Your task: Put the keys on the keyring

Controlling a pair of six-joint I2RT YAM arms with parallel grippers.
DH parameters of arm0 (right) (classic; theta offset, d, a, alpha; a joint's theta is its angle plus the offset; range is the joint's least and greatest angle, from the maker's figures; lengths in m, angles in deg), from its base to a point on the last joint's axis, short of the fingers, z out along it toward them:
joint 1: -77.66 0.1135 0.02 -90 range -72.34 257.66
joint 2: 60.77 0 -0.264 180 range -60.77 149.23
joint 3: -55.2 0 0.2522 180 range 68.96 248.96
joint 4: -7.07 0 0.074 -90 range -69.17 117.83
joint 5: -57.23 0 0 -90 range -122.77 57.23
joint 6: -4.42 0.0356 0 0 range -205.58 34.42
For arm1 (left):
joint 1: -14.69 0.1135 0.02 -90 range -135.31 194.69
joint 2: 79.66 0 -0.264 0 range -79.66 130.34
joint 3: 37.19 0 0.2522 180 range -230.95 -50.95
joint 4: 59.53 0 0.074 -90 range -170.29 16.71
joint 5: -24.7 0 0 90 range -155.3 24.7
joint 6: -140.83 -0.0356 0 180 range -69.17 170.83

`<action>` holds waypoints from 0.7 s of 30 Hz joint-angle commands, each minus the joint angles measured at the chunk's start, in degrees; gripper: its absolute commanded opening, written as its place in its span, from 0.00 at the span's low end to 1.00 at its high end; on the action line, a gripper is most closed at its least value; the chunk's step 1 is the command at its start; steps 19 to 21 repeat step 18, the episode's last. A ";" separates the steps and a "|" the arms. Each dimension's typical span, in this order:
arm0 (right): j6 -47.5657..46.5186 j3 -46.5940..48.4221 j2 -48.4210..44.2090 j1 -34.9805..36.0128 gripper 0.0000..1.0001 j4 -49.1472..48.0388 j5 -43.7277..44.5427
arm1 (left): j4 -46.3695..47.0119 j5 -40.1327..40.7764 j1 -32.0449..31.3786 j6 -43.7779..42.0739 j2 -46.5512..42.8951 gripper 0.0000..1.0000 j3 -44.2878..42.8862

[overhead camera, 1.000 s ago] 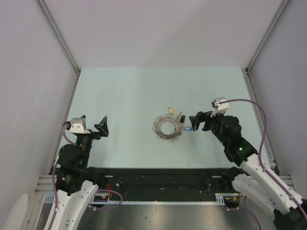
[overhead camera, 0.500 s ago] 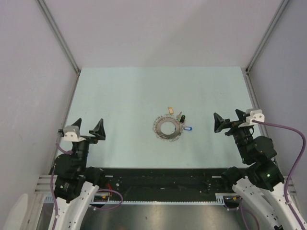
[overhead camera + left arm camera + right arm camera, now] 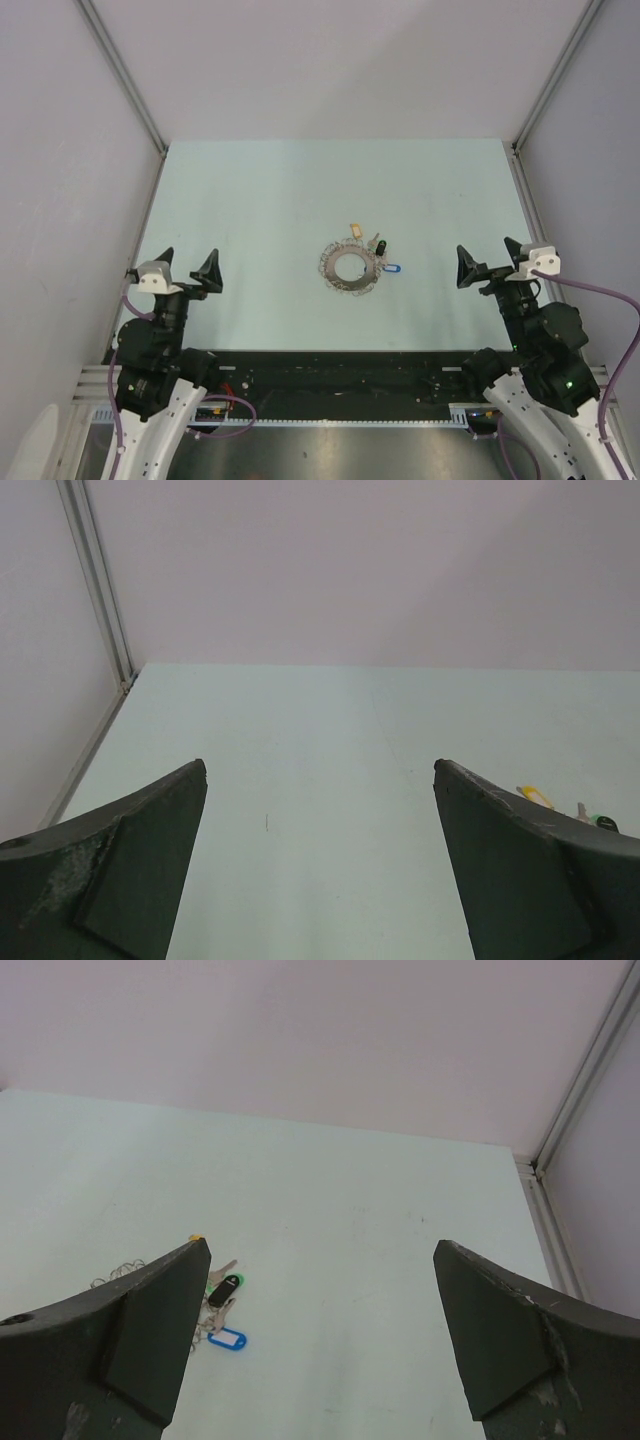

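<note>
The keyring (image 3: 332, 266) lies flat near the middle of the table (image 3: 250, 190), a silver doughnut with a coiled, chain-like rim; the keys (image 3: 381, 250) are clustered just beside it on its far-right side; a yellow-headed key (image 3: 354, 231) sits at the ring's far edge, a black-headed key (image 3: 225, 1288) with a touch of green beside it lies further right, and a blue-headed key (image 3: 227, 1339) lies nearest the right arm; whether any of them is threaded onto the ring cannot be told at this size; the table top is a matte, pale mint green; plain grey-lilac walls (image 3: 330, 70) close it in on three sides, with aluminium posts (image 3: 125, 75) running up the far corners; a black rail (image 3: 340, 375) runs along the near edge between the two arm bases; the left gripper (image 3: 188, 258) hangs over the near-left part of the table, well apart from the ring, its claw spread wide with nothing in it; the right gripper (image 3: 487, 250) hangs to the right of the keys, apart from them, its claw likewise spread and empty.
</note>
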 commanded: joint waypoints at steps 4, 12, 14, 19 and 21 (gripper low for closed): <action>-1.41 -0.58 -2.19 -0.44 1.00 -1.27 -1.07 | 1.74 -2.20 0.36 -0.68 -8.23 1.00 0.11; -1.32 -0.75 -3.16 -0.80 1.00 -1.00 -2.92 | 1.91 -5.89 0.36 -0.68 -7.70 1.00 0.02; -1.41 -0.75 -3.25 -0.71 1.00 -1.00 -3.00 | 2.09 -5.98 0.36 -0.60 -7.70 1.00 0.02; -1.50 -0.66 -3.16 -0.88 1.00 -0.92 -3.35 | 1.74 -4.84 0.36 -1.04 -7.61 1.00 -0.16; -1.50 -0.66 -3.16 -0.88 1.00 -0.92 -3.35 | 1.74 -4.84 0.36 -1.04 -7.61 1.00 -0.16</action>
